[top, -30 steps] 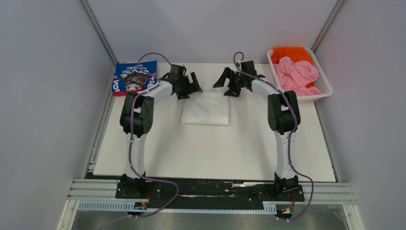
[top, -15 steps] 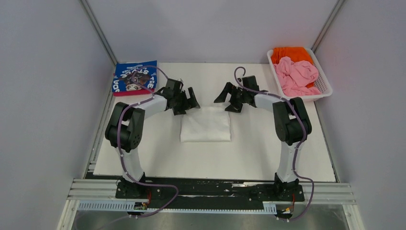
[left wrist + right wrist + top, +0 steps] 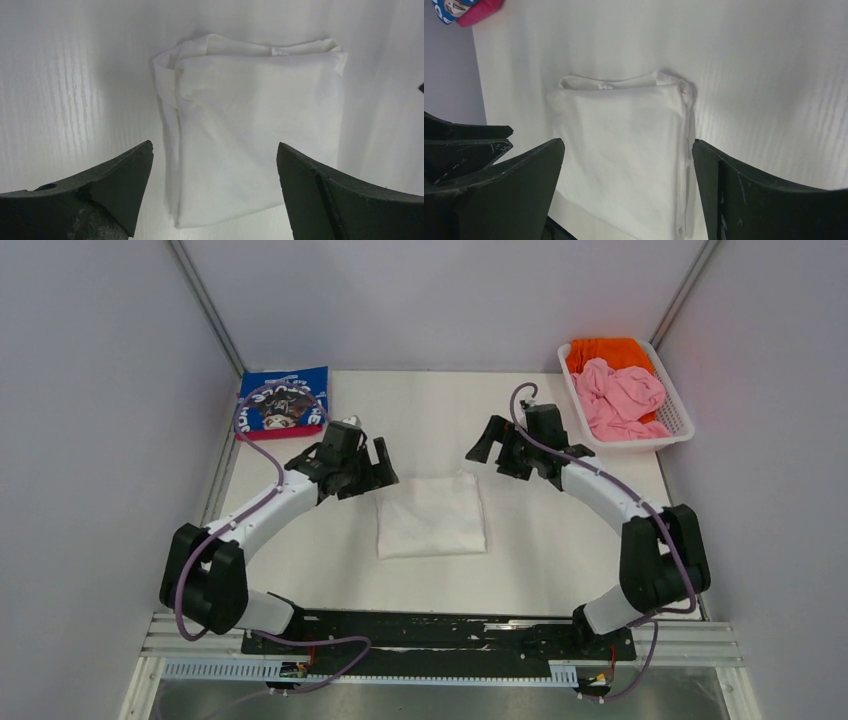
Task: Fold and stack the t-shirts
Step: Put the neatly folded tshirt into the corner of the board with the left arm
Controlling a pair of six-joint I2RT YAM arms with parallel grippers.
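Locate the white t-shirt (image 3: 431,517) at the centre of the counter (image 3: 440,580). It lies flat, folded into a compact rectangle, with layered fold edges showing along its far side and one long side in both wrist views.

Check the left end effector (image 3: 378,468). In the top view it sits just beside the upper left corner of the white t-shirt. In the left wrist view its fingers (image 3: 115,185) stand wide apart at the bottom corners of the frame, with nothing gripped between them. The white t-shirt fills the middle of that frame.

Check the right end effector (image 3: 487,450). In the top view it sits near the upper right corner of the white t-shirt. The right wrist view shows its jaws spread wide and holding nothing, with the white t-shirt in the middle of the frame. You cannot tell from these views whether either end effector touches the counter.

Note the blue t-shirt (image 3: 283,402) with white lettering at the upper left of the counter, folded and resting on a pink layer (image 3: 262,433).

Note the white basket (image 3: 680,425) at the upper right. It holds a crumpled pink t-shirt (image 3: 625,395) and, behind it, an orange t-shirt (image 3: 600,348).
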